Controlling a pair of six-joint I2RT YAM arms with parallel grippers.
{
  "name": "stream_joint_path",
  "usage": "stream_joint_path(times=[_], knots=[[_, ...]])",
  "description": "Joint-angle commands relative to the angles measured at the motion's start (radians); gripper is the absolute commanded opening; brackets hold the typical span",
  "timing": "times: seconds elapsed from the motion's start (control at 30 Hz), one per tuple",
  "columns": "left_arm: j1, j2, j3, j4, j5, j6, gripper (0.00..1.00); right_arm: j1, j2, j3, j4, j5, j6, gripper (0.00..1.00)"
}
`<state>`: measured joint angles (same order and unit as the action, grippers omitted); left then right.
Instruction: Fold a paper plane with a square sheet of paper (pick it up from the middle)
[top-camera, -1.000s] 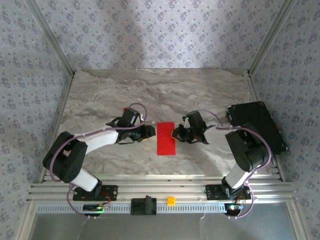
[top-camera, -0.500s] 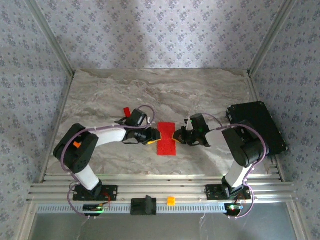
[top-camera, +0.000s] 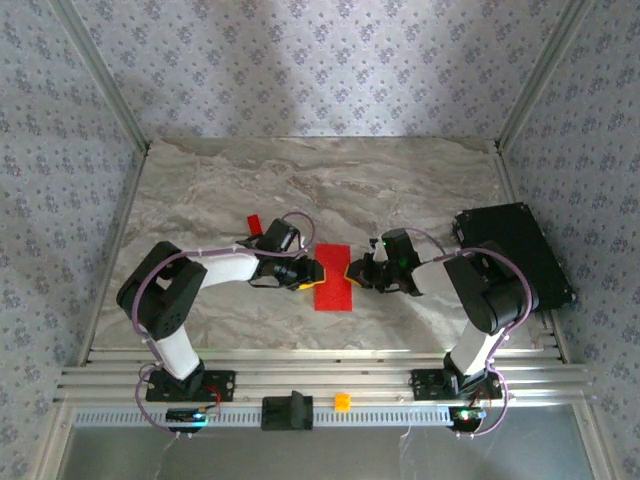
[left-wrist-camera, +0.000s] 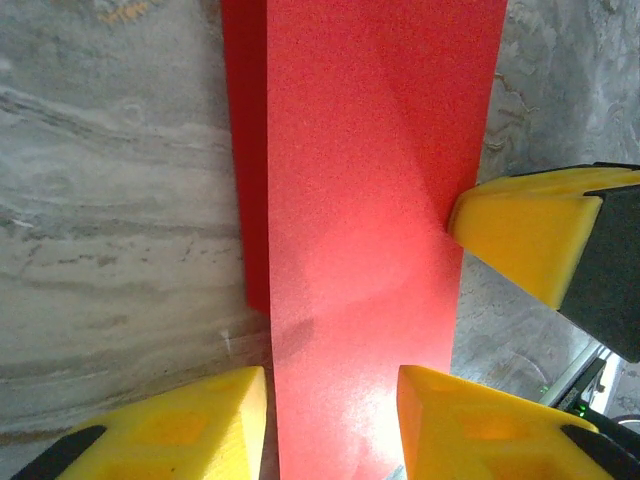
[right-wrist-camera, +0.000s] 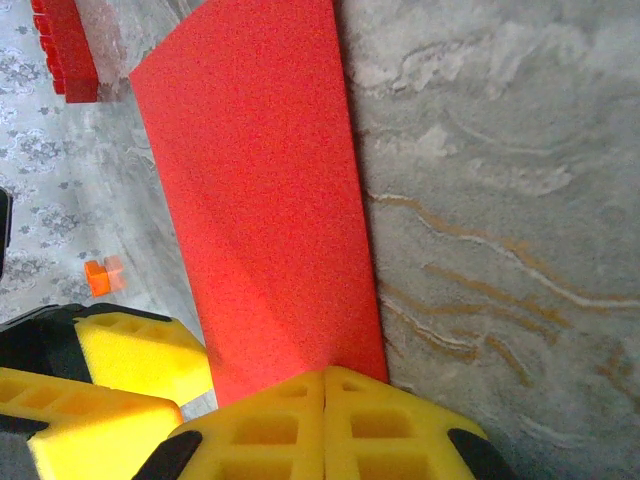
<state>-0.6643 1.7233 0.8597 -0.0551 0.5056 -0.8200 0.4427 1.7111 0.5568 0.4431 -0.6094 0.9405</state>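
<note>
- Right now, looking at the square sheet of paper, folded to a long rectangle and lying flat on the table, midway between the two arms.
- Finding the left gripper at the sheet's left edge, jaws partly apart. One finger hangs over bare marble just beside the red, the other over the paper itself, with nothing visibly gripped.
- Finding the right gripper at the opposite edge, pads pressed tight together right at the paper's border. Cannot tell whether pinching a layer or merely pressing down.
- Judging the step as pinning one side while working the other edge for the next fold.
- First risk: narrowing the left jaws with one finger on the sheet, dragging thin paper sideways and bunching it instead of lifting an edge.
- Second risk: pushing inward from both sides at once, buckling the middle and spoiling the crease.
- Third risk: sliding the whole sheet across smooth marble for lack of any catch, ending in a skewed fold.
- Noting the small red block just beyond the left forearm, well apart from the paper and harmless barring a backward swing.
</note>
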Motion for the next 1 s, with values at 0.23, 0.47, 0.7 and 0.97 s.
stream_joint_path(times=[0.23, 0.47, 0.7, 0.97], knots=[[-0.013, 0.013, -0.002, 0.009, 0.018, 0.005, 0.38, -0.007, 0.024, -0.037, -0.057, 0.057, 0.023, 0.08], [-0.015, 0.012, -0.008, 0.018, 0.017, 0.001, 0.38, -0.007, 0.019, -0.033, -0.071, 0.063, 0.024, 0.08], [-0.018, -0.003, -0.029, 0.046, 0.016, -0.019, 0.29, -0.002, 0.020, -0.025, -0.080, 0.066, 0.023, 0.08], [-0.018, -0.013, -0.037, 0.055, 0.016, -0.030, 0.26, 0.000, 0.018, -0.023, -0.087, 0.073, 0.023, 0.08]])
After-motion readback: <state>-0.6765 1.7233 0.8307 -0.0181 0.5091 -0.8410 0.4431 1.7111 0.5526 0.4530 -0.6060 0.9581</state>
